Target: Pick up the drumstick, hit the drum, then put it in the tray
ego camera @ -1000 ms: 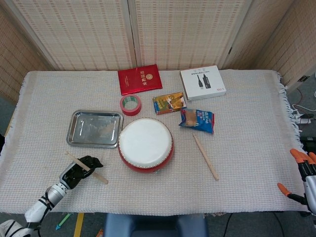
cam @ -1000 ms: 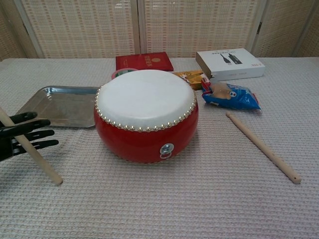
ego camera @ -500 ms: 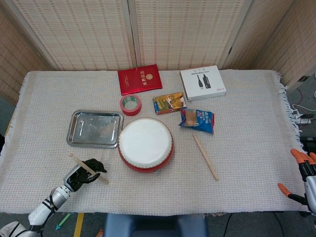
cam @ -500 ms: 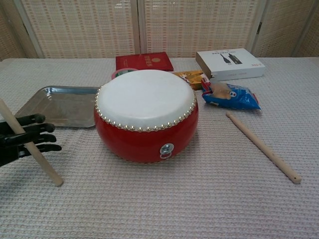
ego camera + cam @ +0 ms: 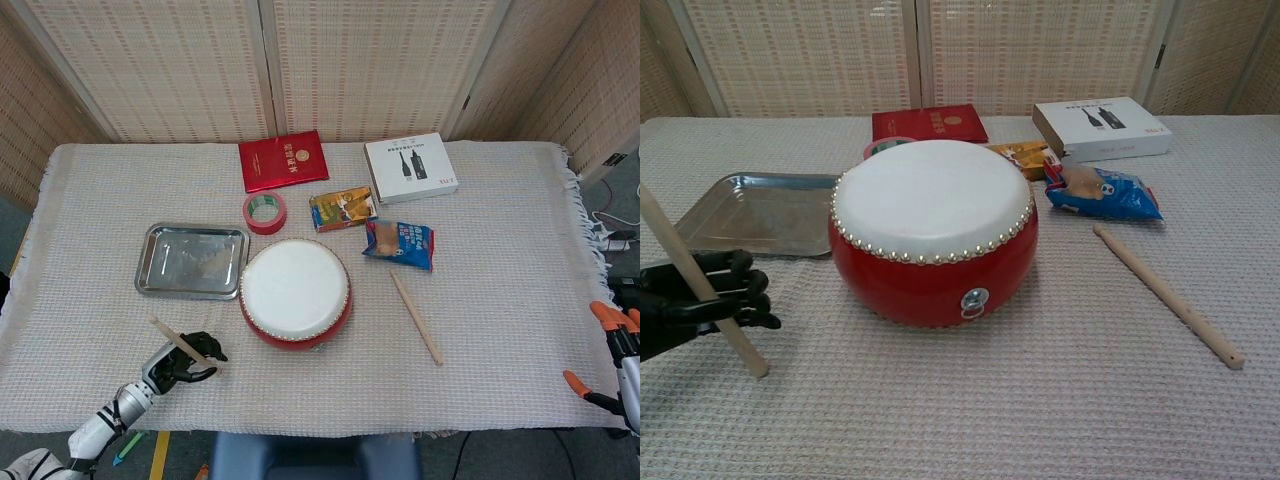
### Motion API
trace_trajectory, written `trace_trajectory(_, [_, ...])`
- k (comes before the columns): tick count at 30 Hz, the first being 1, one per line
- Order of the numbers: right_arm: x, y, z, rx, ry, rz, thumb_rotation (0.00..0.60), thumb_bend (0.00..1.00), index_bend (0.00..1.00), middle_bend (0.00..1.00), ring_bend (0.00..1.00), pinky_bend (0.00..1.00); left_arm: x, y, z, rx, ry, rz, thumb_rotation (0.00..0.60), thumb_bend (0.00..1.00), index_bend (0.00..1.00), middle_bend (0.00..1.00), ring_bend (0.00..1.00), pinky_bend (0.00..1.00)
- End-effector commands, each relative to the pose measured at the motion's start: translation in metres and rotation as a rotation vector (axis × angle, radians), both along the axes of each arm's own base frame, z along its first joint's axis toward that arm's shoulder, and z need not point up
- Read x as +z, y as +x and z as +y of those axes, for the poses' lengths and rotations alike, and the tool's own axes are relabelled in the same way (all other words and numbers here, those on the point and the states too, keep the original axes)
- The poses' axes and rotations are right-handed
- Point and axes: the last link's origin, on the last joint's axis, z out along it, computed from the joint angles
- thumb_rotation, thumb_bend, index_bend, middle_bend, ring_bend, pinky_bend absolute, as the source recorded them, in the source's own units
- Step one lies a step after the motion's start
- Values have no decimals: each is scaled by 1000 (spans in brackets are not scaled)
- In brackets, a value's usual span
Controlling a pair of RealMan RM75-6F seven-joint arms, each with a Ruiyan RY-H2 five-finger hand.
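Observation:
A red drum [image 5: 295,290] [image 5: 930,200] with a white skin stands mid-table. Left of it lies a steel tray [image 5: 190,262] [image 5: 770,215] with nothing in it. My black left hand [image 5: 178,362] [image 5: 705,305] is near the front left edge, fingers curled around a wooden drumstick [image 5: 180,343] [image 5: 680,255]. That stick slants up to the left, its lower tip on the cloth. A second drumstick [image 5: 416,317] [image 5: 1165,293] lies loose right of the drum. My right hand [image 5: 620,360] hangs at the far right edge, fingers apart, holding nothing.
Behind the drum are a red tape roll [image 5: 265,212], a red booklet [image 5: 283,160], a white box [image 5: 410,168], a yellow snack pack [image 5: 342,209] and a blue snack pack [image 5: 399,243]. A woven cloth covers the table.
My left hand has slid toward the front edge and a little right with the drumstick, and its fingers have curled tighter around it. The right hand is still.

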Motion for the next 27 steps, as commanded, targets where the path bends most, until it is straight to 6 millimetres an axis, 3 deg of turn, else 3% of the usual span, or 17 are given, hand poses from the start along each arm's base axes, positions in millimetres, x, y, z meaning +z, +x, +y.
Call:
trace_trajectory(1, [-1,0,0,0,3,-1,600,183,0,84,0,0,-3,1,-2,-10,-4,14,600,240,601,543,441,359])
trace_trajectory(27, [0,1,0,6,-5,-1,600,183,0,84,0,0,-21,5,-13,10,-51,5,600,238,713,665,548,404])
